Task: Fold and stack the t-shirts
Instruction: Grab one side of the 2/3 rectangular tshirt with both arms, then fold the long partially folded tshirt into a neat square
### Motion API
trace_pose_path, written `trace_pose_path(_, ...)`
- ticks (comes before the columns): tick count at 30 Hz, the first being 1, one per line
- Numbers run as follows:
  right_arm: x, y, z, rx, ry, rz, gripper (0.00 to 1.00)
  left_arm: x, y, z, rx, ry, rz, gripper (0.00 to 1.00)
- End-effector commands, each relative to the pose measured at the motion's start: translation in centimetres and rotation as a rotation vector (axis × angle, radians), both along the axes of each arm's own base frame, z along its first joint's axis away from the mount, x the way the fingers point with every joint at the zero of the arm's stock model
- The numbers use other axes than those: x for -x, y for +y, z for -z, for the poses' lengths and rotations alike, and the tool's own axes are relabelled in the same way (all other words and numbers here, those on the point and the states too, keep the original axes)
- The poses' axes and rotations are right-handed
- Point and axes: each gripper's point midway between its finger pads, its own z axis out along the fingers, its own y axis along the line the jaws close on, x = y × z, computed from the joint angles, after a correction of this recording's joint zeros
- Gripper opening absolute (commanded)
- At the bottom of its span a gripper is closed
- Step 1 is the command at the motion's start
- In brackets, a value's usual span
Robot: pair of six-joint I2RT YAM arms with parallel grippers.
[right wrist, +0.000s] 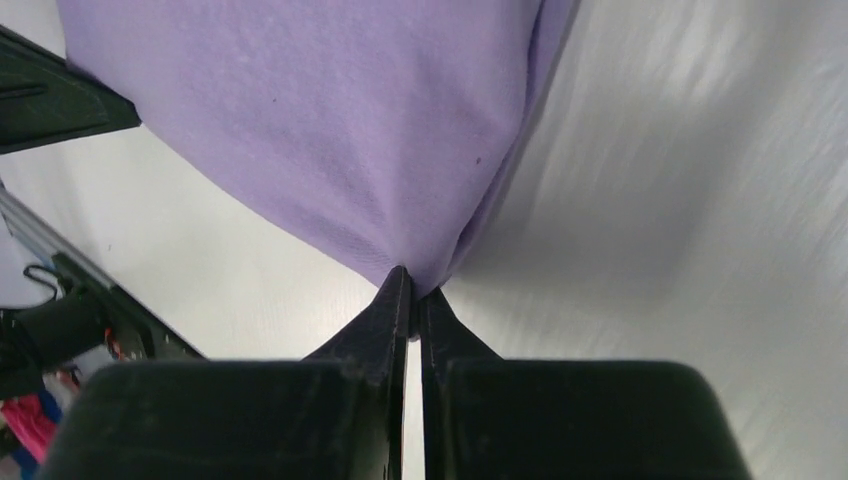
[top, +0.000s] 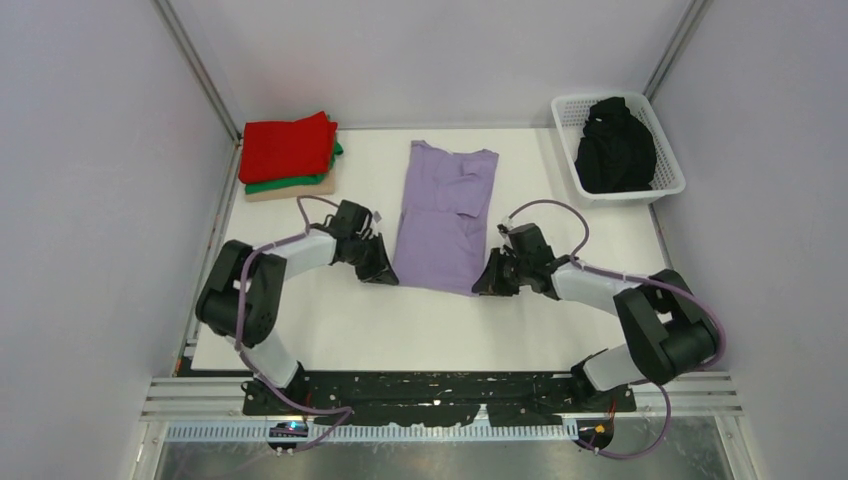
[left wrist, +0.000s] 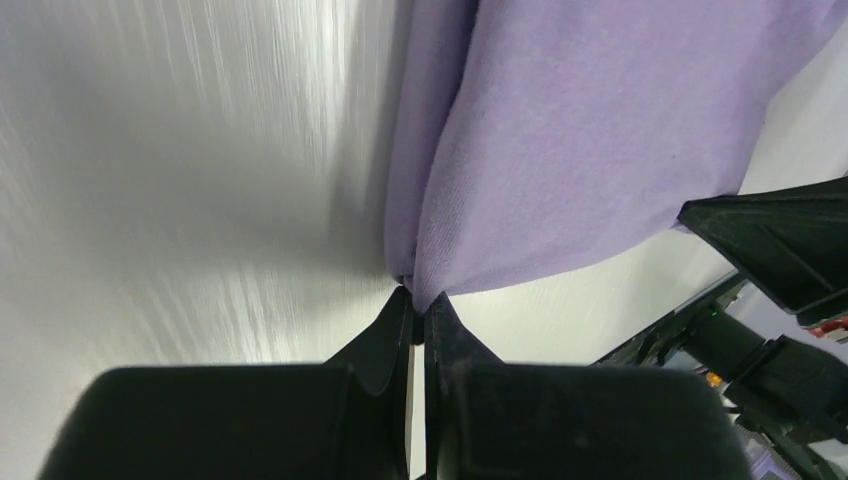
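A lavender t-shirt (top: 445, 212) lies on the white table, folded into a long narrow strip with its sleeves tucked in. My left gripper (top: 384, 274) is shut on the strip's near left corner, where the purple cloth (left wrist: 560, 140) bunches between the fingertips (left wrist: 418, 300). My right gripper (top: 483, 285) is shut on the near right corner, pinching the cloth (right wrist: 330, 120) at its tips (right wrist: 412, 285). At the back left sits a stack of folded t-shirts: red (top: 286, 146) on top, green (top: 300, 180) under it, beige (top: 290, 190) at the bottom. A black t-shirt (top: 615, 145) lies crumpled in the basket.
The white lattice basket (top: 668, 185) stands at the back right corner of the table (top: 420, 330). Grey walls close in the left, right and back sides. The arm bases sit on a black plate (top: 440, 390) along the near edge.
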Motion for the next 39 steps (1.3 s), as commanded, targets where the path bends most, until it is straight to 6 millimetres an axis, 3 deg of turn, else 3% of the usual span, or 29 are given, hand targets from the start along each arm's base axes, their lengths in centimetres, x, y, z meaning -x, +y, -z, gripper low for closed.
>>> trace_pose_path(1, 4.7, 0.6, -2.0, -0.03, 0.023, -0.16, 0.05, 3.7, 0.6, -1.9, 0.007, -0.056, 0.028, 0.0)
trace_pose_path(5, 8.5, 0.9, -4.9, -0.085, 0.032, -0.253, 0.05, 8.0, 1.7, -3.4, -0.012, -0.085, 0.02, 0.0)
trace_pose_path(9, 10.8, 1.1, -10.3, -0.195, -0.082, -0.334, 0.05, 11.0, 2.6, -6.6, -0.034, -0.159, 0.028, 0.0)
trace_pose_path(11, 11.4, 1.1, -12.2, -0.223, -0.126, -0.37, 0.05, 11.5, 2.5, -8.9, 0.011, -0.218, 0.023, 0.0)
trace_pose_path(15, 10.7, 0.9, -14.6, -0.25, -0.189, -0.366, 0.05, 11.0, 2.3, -13.2, 0.089, -0.345, 0.005, 0.0)
trace_pose_path(21, 6.9, 0.6, -17.2, -0.337, -0.253, -0.289, 0.05, 7.2, 2.6, -16.9, 0.043, -0.501, -0.046, 0.0)
trace_pose_path(27, 2.5, -0.6, -18.3, -0.324, -0.292, -0.204, 0.05, 1.3, 2.2, -19.1, -0.006, -0.551, -0.079, 0.0)
trace_pose_path(33, -2.1, -2.1, -18.0, -0.29, -0.3, -0.112, 0.05, -4.3, 1.5, -18.9, -0.048, -0.527, -0.075, 0.0)
trace_pose_path(39, -5.8, -2.7, -16.1, -0.272, -0.248, -0.069, 0.05, -9.4, 1.3, -18.9, -0.09, -0.532, -0.086, 0.0)
